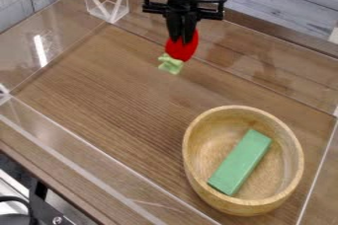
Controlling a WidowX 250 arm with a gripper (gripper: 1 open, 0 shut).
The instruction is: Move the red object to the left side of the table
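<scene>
While the fingers (183, 39) point straight down, clenched on the red strawberry toy (181, 46) at twelve o'clock, its green stem (171, 63) hangs just above the wood-grain surface (106, 111); carried low, it likely needs only a short drop. At five o'clock, the wooden bowl (201, 160) cradles the green block (240, 162), apart from the transfer.

Small red object (181, 46) with light-green stem hanging downward, over far brown wood-grain table (119, 111)
</scene>
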